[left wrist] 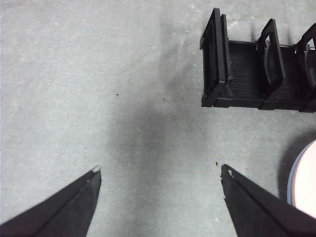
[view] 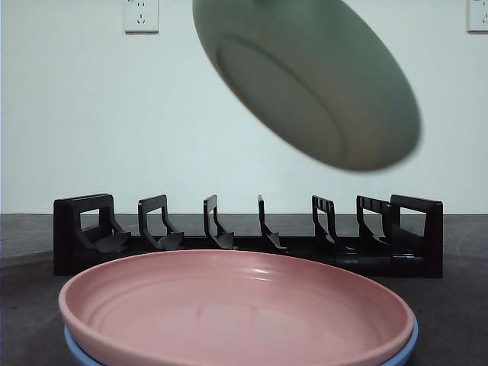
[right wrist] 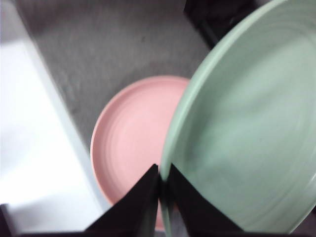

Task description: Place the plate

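A green plate [view: 309,76] hangs tilted in the air, high above the black dish rack [view: 248,236]. My right gripper [right wrist: 163,177] is shut on the green plate's rim [right wrist: 247,133]; the gripper itself is out of the front view. A pink plate [view: 236,309] lies near the front, stacked on a blue plate [view: 408,343], and shows in the right wrist view [right wrist: 133,133] below the green one. My left gripper [left wrist: 160,173] is open and empty over bare table, beside the rack's end [left wrist: 256,69].
The rack has several upright dividers with empty slots. The table's edge and a white floor area [right wrist: 34,148] lie beside the pink plate. A white wall with power outlets [view: 141,15] stands behind the rack.
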Robot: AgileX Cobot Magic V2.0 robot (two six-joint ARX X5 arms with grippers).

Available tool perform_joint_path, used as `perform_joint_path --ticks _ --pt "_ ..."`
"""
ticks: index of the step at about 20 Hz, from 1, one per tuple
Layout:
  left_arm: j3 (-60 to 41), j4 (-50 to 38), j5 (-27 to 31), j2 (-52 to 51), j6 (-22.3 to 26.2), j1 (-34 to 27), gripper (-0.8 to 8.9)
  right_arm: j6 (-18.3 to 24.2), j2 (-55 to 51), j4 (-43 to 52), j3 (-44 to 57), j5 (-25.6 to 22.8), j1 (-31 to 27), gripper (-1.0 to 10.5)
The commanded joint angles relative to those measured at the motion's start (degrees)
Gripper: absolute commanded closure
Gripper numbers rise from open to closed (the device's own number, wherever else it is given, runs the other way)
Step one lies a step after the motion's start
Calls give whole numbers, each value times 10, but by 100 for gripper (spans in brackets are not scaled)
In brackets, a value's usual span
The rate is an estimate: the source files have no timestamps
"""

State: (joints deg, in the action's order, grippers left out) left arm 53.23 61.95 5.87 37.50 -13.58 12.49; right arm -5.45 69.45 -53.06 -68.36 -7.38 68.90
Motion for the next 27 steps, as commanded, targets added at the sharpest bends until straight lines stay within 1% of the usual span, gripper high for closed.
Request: perform_joint_path --ticks 1,6,12,16,19,27 --pt "9 -3 1 3 -11 -1 430 -1 11 3 12 -2 32 931" --pt "9 -3 1 3 -10 -1 430 2 63 5 20 -2 70 931" --pt "9 -3 2 3 -10 -1 430 7 148 7 20 1 78 931" --pt "9 -3 2 3 -8 -1 430 12 185 17 20 3 78 931" --pt "9 -3 2 3 -5 -1 430 10 201 30 20 19 80 931" --pt "9 -3 2 3 -3 -1 430 9 209 53 20 31 84 931"
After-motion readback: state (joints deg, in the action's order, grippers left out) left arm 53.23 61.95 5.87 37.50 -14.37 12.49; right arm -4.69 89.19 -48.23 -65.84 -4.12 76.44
